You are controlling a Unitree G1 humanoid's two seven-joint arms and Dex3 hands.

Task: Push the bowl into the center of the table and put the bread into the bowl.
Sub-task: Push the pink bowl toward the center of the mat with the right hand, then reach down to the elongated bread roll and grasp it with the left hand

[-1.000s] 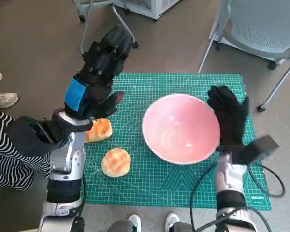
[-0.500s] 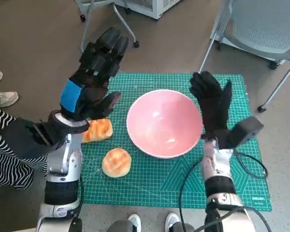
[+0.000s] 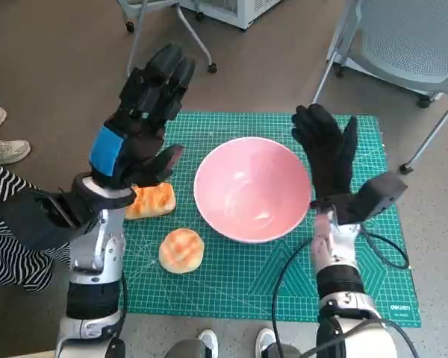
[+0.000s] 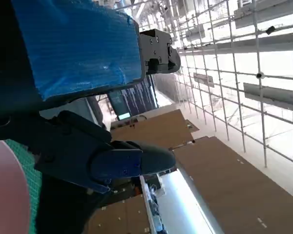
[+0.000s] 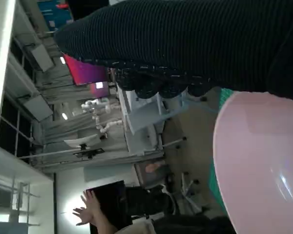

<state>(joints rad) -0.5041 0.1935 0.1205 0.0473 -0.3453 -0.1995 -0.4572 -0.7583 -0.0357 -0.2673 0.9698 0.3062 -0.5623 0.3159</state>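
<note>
Bowl (image 3: 252, 188) sits mid-tabletop; right hand (image 3: 330, 160) raised just right of its rim, fingers together. Left hand (image 3: 138, 127) raised, released, empty.

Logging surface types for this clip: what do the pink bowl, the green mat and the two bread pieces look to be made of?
The pink bowl looks like smooth glossy plastic or glazed ceramic, judging by the soft highlights inside. The green mat looks like matte rubbery cutting-mat material, printed with a pale grid. The round bun and the bread piece have a browned, baked-looking crust; real or imitation cannot be told.
</note>
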